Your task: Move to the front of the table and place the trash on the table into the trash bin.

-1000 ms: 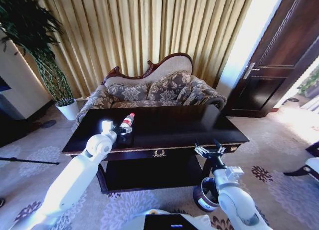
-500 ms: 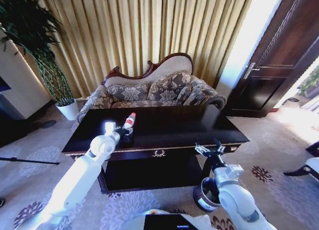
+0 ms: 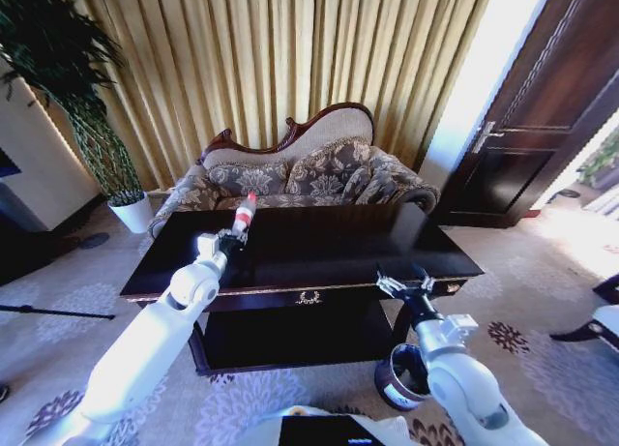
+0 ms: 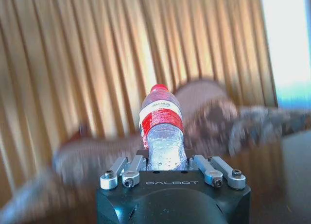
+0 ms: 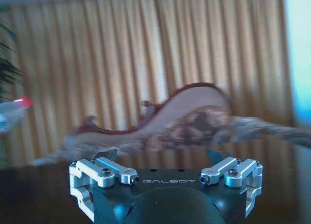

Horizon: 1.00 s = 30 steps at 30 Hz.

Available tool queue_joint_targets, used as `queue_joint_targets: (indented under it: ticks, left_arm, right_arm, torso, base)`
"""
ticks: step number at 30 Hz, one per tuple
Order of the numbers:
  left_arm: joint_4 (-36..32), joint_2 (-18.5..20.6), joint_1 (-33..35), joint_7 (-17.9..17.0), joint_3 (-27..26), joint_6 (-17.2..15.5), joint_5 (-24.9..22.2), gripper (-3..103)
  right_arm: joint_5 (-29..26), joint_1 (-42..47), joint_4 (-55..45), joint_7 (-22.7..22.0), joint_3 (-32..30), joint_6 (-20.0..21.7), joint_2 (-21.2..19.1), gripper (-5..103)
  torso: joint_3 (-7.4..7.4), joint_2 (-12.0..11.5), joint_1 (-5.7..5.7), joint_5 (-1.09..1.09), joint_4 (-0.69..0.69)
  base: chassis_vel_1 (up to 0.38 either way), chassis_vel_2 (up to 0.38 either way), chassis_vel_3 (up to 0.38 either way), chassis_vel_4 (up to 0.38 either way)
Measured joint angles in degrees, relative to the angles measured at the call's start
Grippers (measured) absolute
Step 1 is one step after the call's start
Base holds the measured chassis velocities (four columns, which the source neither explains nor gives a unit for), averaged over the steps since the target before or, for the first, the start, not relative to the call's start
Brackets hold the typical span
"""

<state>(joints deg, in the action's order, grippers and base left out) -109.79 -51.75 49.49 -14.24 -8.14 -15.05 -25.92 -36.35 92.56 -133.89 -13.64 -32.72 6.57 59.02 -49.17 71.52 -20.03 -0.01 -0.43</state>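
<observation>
Above table (image 3: 319,243), bottle (image 3: 244,215) upright, cap up

Formal sitting room or hotel lounge: carved floral sofa (image 3: 305,170), full-length gold curtains (image 3: 280,59), patterned carpet (image 3: 542,301), potted plant (image 3: 82,98), dark panelled door (image 3: 542,117), glossy gilt-trimmed tabletop (image 3: 338,243).

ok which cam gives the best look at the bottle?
Left wrist view: the bottle stands close and centred, gripped by the left gripper, red cap and label legible. Head view shows it small, raised above the table. Right wrist view catches just its capped end at the edge.
</observation>
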Motion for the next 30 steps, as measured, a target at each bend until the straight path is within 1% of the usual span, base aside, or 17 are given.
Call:
queue_joint_targets:
  ticks: [2,4,5,6,7,8,9,10,12,15,16,19,21,23,25,28,30]
  left_arm:
    - [0.2,1.1,-0.3,1.7,0.5,5.0,4.5,32]
    - [0.3,3.1,-0.9,3.0,1.6,11.2,10.5,32]
    - [0.3,3.1,-0.9,3.0,1.6,11.2,10.5,32]
    - [0.5,4.0,-1.2,3.3,2.2,14.1,13.1,32]
    - [0.6,4.4,-1.4,3.4,2.5,15.6,14.4,32]
    - [1.1,5.4,-2.2,3.5,3.6,20.1,18.2,32]
    - [1.5,5.9,-2.7,3.6,4.3,22.4,20.5,32]
    - [1.5,5.9,-2.7,3.6,4.3,22.4,20.5,32]
    - [1.7,7.2,-3.8,3.4,6.2,26.2,24.1,32]
    - [0.1,9.0,-5.4,3.1,9.9,27.8,26.5,32]
    - [0.1,9.0,-5.4,3.1,9.9,27.8,26.5,32]
    - [-0.9,9.7,-7.7,2.9,14.3,29.0,29.0,32]
    - [-0.9,9.7,-8.6,2.9,15.9,29.3,30.1,32]
    - [-1.1,9.3,-10.6,2.9,19.1,28.8,30.7,32]
    - [-1.1,9.3,-11.4,2.9,20.0,28.7,30.7,32]
    - [-1.3,9.0,-15.3,2.9,24.5,28.0,30.7,32]
    - [-1.4,8.9,-16.3,2.9,25.6,27.7,30.6,32]
  right_arm:
    - [-4.9,-2.1,-1.2,0.0,1.4,0.1,-3.1,100]
    - [-11.5,-5.5,-2.8,0.0,3.4,0.2,-6.9,100]
    - [-11.5,-5.5,-2.8,0.0,3.4,0.2,-6.9,100]
    - [-14.7,-7.0,-3.4,0.1,4.3,0.2,-8.5,100]
    - [-16.1,-7.8,-3.7,0.1,4.7,0.2,-9.2,100]
    - [-19.8,-9.8,-4.3,0.6,5.7,0.3,-10.7,100]
    - [-22.2,-11.1,-4.6,1.4,6.1,0.3,-11.6,100]
    - [-22.2,-11.1,-4.6,1.4,6.1,0.3,-11.6,100]
    - [-26.4,-14.2,-4.6,3.0,7.3,0.6,-12.8,100]
    - [-30.9,-19.1,-3.6,4.4,9.4,0.7,-13.5,100]
    - [-30.9,-19.1,-3.6,4.4,9.4,0.7,-13.5,100]
    - [-32.4,-23.0,-2.0,5.9,11.0,1.5,-13.6,100]
    - [-32.4,-24.5,-1.2,6.3,11.8,2.0,-13.4,100]
    - [-32.4,-27.6,0.4,6.5,13.4,2.8,-12.8,100]
    - [-32.4,-28.4,0.8,6.5,13.9,2.9,-12.7,100]
    - [-32.8,-32.6,3.1,6.5,15.6,3.5,-11.9,100]
    - [-32.8,-33.7,3.9,6.5,16.0,3.6,-11.5,100]
  torso:
    - [0.0,0.0,0.0,0.0,0.0]
    - [0.0,0.0,0.0,0.01,0.0]
    - [0.0,0.0,0.0,0.01,0.0]
    - [0.0,0.0,0.0,0.0,0.02]
    - [0.0,0.0,0.0,0.0,0.02]
    - [0.0,0.0,0.0,0.0,0.02]
    - [0.0,0.0,0.0,0.0,0.0]
    - [0.0,0.0,0.0,0.0,0.0]
    - [0.0,0.0,0.0,-0.01,-0.02]
    - [0.0,0.0,0.0,0.01,0.02]
    - [0.0,0.0,0.0,0.01,0.02]
    - [0.0,0.0,0.0,0.0,0.0]
    - [0.0,0.0,0.0,0.0,-0.01]
    - [-0.01,0.0,0.0,-0.01,0.0]
    - [-0.01,0.0,0.0,0.0,0.01]
    - [0.0,0.0,0.0,0.0,-0.01]
    - [-0.01,0.0,0.0,0.01,-0.01]
  base:
    - [0.0,0.0,0.0,0.0]
    - [0.0,0.0,0.0,0.0]
    - [0.0,0.0,0.0,0.0]
    - [0.0,0.0,0.0,0.0]
    - [0.0,0.0,0.0,0.0]
    - [0.0,0.0,0.0,0.0]
    - [0.0,0.0,0.0,0.0]
    - [0.0,0.0,0.0,0.0]
    - [0.0,0.0,0.0,0.0]
    - [0.0,0.0,0.0,0.0]
    - [0.0,0.0,0.0,0.0]
    - [0.0,0.0,0.0,0.0]
    - [0.0,0.0,0.0,0.0]
    - [0.0,0.0,0.0,0.0]
    - [0.0,0.0,0.0,0.0]
    - [0.0,0.0,0.0,0.0]
    - [0.0,0.0,0.0,0.0]
